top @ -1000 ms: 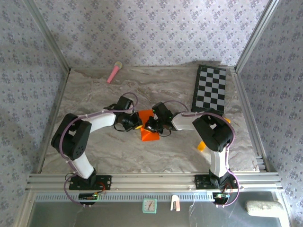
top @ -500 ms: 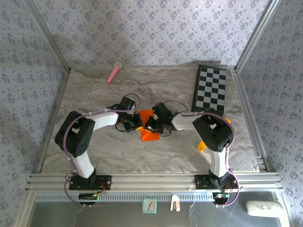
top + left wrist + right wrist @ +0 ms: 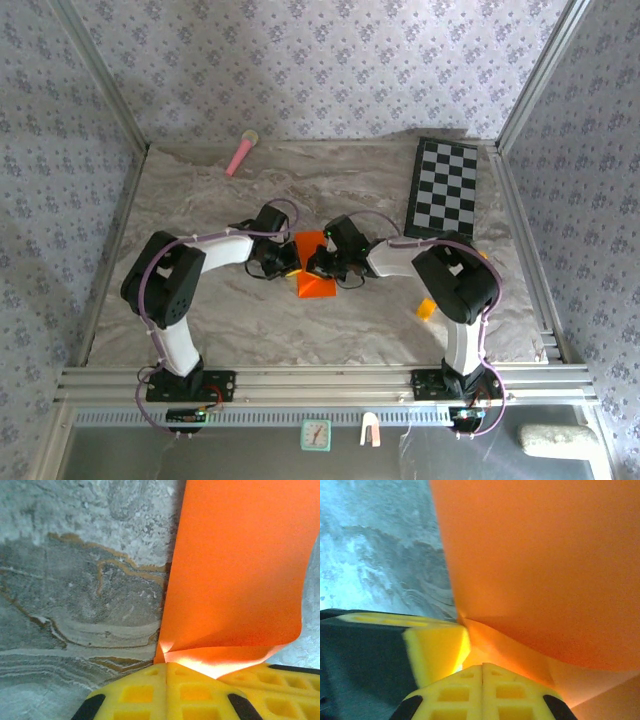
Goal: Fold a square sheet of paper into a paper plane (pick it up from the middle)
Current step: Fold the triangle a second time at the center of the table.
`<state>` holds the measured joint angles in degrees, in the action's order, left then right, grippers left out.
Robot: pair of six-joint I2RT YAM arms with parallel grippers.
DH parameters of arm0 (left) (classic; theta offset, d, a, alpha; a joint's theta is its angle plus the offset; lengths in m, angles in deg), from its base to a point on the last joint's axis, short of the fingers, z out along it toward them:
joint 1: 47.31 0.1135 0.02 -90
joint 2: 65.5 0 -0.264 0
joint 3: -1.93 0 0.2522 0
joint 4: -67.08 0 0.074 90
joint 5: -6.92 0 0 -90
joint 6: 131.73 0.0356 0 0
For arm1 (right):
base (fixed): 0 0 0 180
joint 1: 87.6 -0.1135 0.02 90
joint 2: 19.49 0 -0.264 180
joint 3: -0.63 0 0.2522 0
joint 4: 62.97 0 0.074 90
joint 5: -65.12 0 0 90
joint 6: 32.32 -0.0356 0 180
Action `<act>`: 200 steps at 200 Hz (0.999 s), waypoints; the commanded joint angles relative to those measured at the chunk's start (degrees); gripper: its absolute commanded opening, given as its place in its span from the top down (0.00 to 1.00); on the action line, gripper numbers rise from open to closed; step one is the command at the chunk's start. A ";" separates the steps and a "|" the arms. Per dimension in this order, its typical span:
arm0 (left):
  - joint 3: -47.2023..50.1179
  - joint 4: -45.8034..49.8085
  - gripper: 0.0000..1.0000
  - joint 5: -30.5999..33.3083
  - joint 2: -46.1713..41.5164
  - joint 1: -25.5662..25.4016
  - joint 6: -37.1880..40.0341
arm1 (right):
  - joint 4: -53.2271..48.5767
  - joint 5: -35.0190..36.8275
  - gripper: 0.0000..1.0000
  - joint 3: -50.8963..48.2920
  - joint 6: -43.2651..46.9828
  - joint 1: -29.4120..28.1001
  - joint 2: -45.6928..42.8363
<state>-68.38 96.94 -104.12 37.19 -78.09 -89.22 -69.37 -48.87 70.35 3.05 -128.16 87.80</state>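
Observation:
The square sheet of paper (image 3: 310,246) is bright orange and partly folded, with a pointed part (image 3: 318,288) toward the near side, at the middle of the table. My left gripper (image 3: 291,262) comes at it from the left, my right gripper (image 3: 319,266) from the right, tips almost meeting. In the left wrist view the left gripper (image 3: 166,666) is shut, and a raised flap of the paper (image 3: 235,570) converges at its tips. In the right wrist view the right gripper (image 3: 482,667) is shut at the paper (image 3: 540,565), with a left finger (image 3: 437,647) beside it.
A black-and-white checkerboard (image 3: 443,187) lies at the back right. A pink stick (image 3: 241,152) sits at the back left by the wall. A small yellow-orange block (image 3: 426,309) rests near the right arm. Patterned walls and metal posts close in the marbled table (image 3: 200,300).
The left arm's elbow has swung a little to the right and up. Both grippers stay shut at the orange paper, shifted very slightly right. The paper has hardly moved.

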 commanded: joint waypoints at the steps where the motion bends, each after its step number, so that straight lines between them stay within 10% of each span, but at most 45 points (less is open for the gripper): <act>1: -1.27 3.52 1.00 2.28 2.26 -0.23 2.66 | -2.41 -0.71 1.00 -0.33 5.91 0.52 -1.49; 125: -5.90 7.04 1.00 1.57 4.14 -0.24 9.60 | -5.38 2.85 1.00 -0.41 7.30 1.63 2.48; 200: 2.53 -2.68 0.89 -1.65 -7.96 -2.07 -1.45 | -8.92 5.42 1.00 -1.61 3.43 1.76 4.67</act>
<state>-69.43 98.36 -104.23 34.59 -78.60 -85.13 -72.26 -48.02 70.35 7.99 -126.72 88.96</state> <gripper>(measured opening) 0.093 0.041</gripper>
